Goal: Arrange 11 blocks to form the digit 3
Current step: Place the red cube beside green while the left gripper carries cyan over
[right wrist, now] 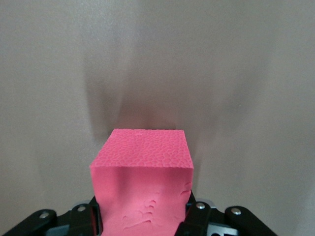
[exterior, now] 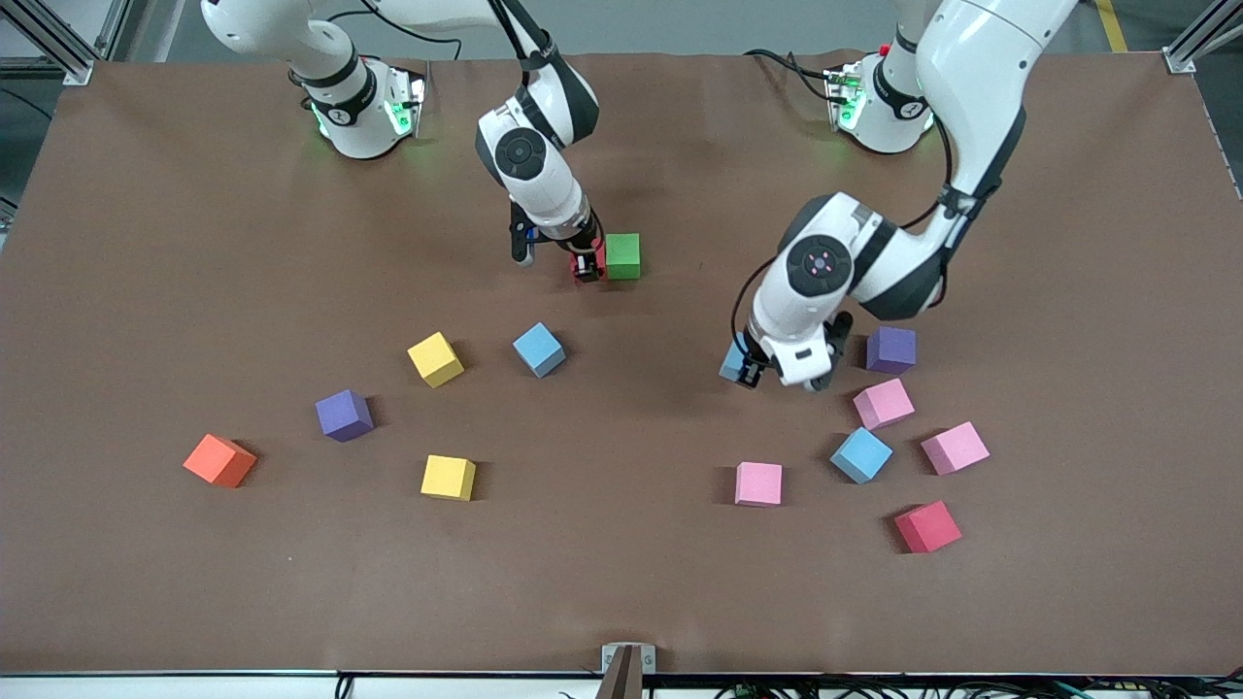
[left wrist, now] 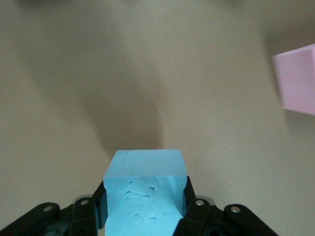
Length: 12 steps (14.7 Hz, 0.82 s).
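Blocks (left wrist: 145, 189) (right wrist: 142, 184) gripped in both claws

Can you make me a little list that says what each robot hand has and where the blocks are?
left gripper: shut on a blue block
right gripper: shut on a red block, right beside the green block
loose near right arm's end: two yellow blocks, one blue, one purple, one orange cube
loose near left arm's end: three pink blocks, one blue, one purple, one red
digit 3: not built yet
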Available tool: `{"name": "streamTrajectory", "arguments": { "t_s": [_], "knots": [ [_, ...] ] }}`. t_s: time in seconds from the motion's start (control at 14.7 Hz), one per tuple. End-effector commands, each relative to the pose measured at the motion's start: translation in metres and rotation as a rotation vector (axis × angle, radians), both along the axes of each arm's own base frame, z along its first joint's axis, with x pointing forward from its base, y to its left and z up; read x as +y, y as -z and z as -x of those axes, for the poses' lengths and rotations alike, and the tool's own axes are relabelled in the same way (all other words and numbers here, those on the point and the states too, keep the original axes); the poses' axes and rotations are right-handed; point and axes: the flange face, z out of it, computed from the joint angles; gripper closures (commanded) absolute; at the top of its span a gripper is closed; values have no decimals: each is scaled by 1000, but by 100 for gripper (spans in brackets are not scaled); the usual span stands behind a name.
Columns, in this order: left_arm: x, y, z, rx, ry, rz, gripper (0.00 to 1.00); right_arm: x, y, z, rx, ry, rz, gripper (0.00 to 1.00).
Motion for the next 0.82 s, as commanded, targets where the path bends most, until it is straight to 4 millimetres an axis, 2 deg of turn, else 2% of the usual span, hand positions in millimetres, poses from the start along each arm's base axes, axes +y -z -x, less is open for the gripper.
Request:
{"name": "streamTrajectory", "arguments": {
  "t_s": [0.0,0.07,0.27,0.41,0.55,0.75],
  "knots": [
    [-8,5,48,-20,-152,33,80,5,5,4,10,20,0,33],
    [-17,10,62,-21,-206,50,80,11,7,16,19,-19,14,0],
    [-50,24,109,0,-306,56,80,9,8,16,44,-22,31,0],
    [-62,27,129,15,-359,46,80,6,5,12,43,-12,30,0],
    [-75,31,159,25,-364,28,80,2,2,6,37,0,29,0],
    [-88,40,187,45,-403,6,80,-3,-9,-4,33,19,18,0]
  ]
}}
